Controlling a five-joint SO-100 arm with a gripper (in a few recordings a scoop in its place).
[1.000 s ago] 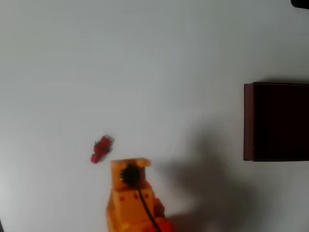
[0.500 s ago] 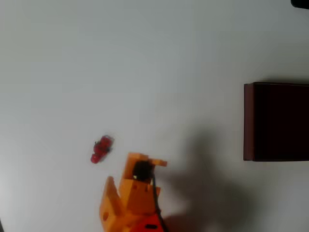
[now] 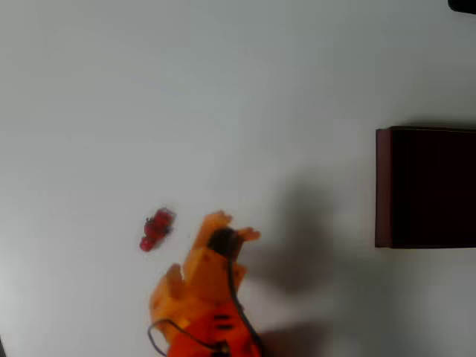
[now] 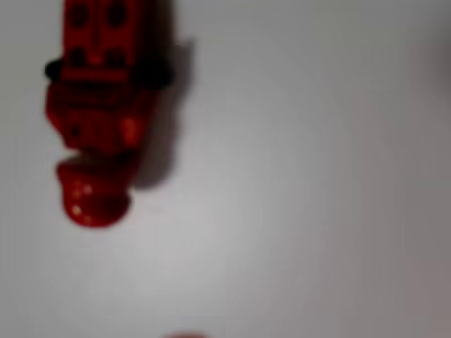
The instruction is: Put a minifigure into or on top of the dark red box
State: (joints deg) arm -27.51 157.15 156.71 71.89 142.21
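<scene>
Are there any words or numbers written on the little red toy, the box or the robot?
None can be read.
Minifigure: round studs and shiny spots, no letters.
Dark red box: plain maroon walls, dark inside.
Pincer: plain orange; small dark marks further down the arm are too blurred to read.

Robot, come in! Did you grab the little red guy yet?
Gripper beside minifigure, not holding it. Minifigure lying on table. Dark red box far right. Nothing between.

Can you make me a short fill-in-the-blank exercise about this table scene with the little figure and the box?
1. In the overhead view, the minifigure lies to the ____ of the gripper.
2. The dark red box sits at the picture's ____ edge.
3. The minifigure rests on the ____.

Missing words: left; right; table
</scene>
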